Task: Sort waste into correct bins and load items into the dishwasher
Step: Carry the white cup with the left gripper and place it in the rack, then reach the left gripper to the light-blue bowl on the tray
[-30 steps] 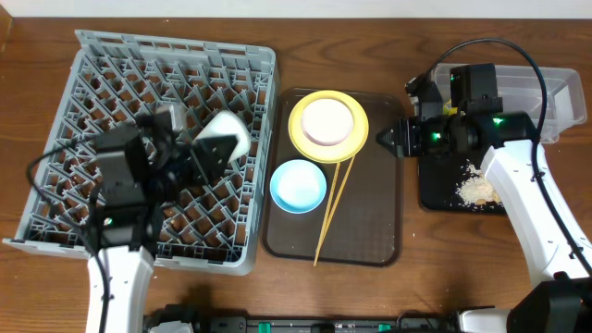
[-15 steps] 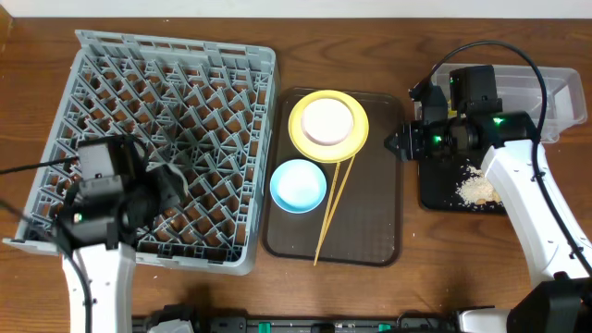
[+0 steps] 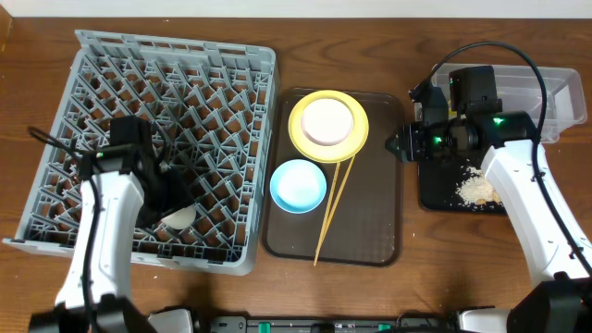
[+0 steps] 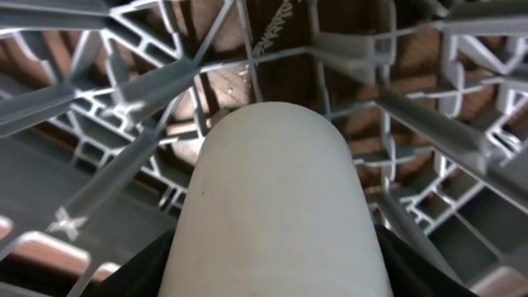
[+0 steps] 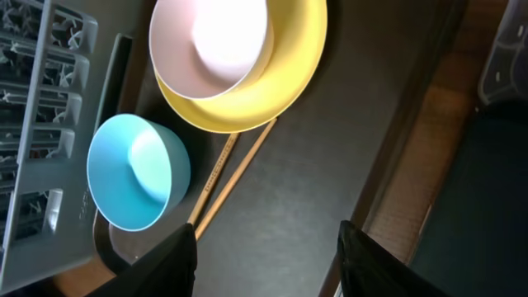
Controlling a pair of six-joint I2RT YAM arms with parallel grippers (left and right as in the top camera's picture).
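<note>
White bowl (image 4: 276, 190) is clenched in my left gripper (image 4: 276, 247), low among the dishwasher (image 3: 185, 65) pegs — my right gripper (image 5: 266, 239) hangs released.

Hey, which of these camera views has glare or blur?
Right wrist: glare blows out the pale bowl on the yellow plate. Left wrist: a white bowl fills the frame, the rack behind slightly soft. Overhead: even light, sharp.

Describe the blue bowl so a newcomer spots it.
Find the brown serving tray between the grey dish rack and the black tray. On its left side, next to the yellow plate, sits the light blue bowl: the only blue item, and empty.
</note>
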